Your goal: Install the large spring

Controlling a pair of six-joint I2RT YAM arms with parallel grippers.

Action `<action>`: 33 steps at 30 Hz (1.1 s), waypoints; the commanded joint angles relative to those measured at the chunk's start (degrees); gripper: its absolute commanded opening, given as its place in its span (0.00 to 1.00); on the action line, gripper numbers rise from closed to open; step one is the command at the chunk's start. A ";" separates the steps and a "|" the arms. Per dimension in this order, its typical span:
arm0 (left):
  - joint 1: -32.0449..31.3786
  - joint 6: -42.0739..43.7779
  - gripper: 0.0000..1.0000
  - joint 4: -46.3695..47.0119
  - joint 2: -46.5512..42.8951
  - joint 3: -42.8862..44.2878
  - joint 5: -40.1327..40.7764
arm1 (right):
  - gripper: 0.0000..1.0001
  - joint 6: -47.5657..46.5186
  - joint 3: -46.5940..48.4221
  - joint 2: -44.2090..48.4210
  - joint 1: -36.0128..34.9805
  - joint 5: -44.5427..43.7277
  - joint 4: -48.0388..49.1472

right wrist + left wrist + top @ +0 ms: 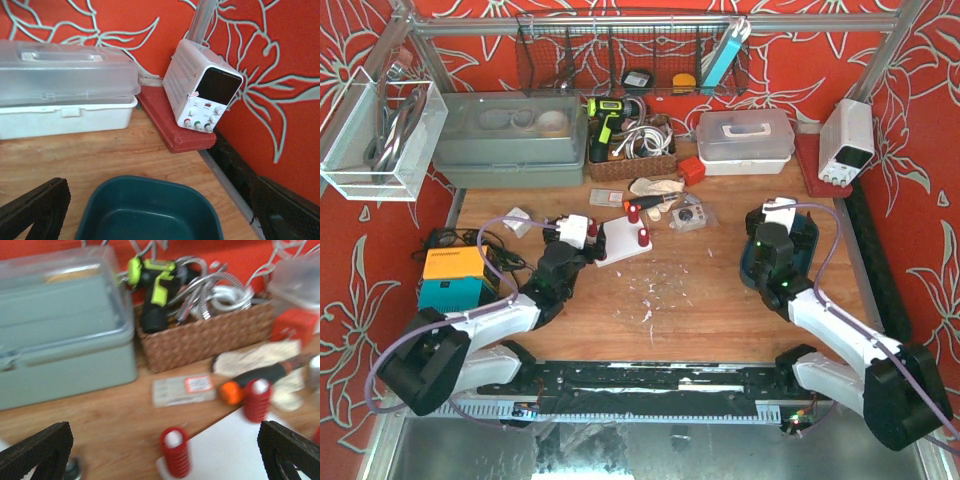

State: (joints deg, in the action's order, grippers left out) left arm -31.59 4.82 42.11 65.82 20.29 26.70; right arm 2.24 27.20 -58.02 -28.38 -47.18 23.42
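A white base plate lies on the table with red springs standing over white pegs. One spring is on its right side, one at its back, and one at its left. My left gripper is open and empty at the plate's left corner. In the blurred left wrist view the gripper has the nearest red spring between its wide-open fingers, and a second spring stands further right. My right gripper is open and empty over a teal bin.
A grey toolbox and a wicker basket with a green drill stand at the back. A white lidded box and a power supply are at the back right. A screwdriver and card lie behind the plate. An orange-teal box sits left.
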 commanded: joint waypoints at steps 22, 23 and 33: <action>18.70 2.11 1.00 31.00 10.24 -16.27 -11.47 | 0.99 -4.97 -6.51 -8.86 16.34 27.84 8.52; 18.86 1.97 1.00 32.95 10.27 -17.42 -11.68 | 0.99 -4.93 -6.84 -9.63 16.34 27.90 8.95; 21.53 -0.39 1.00 34.86 14.68 -16.94 -14.31 | 0.99 -4.94 -11.20 -18.54 18.50 30.93 24.81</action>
State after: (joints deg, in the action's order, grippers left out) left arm -10.94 5.87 76.25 80.20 1.54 13.54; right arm -3.49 16.93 -73.38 -11.33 -20.10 40.18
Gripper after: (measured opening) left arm 0.998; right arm 0.989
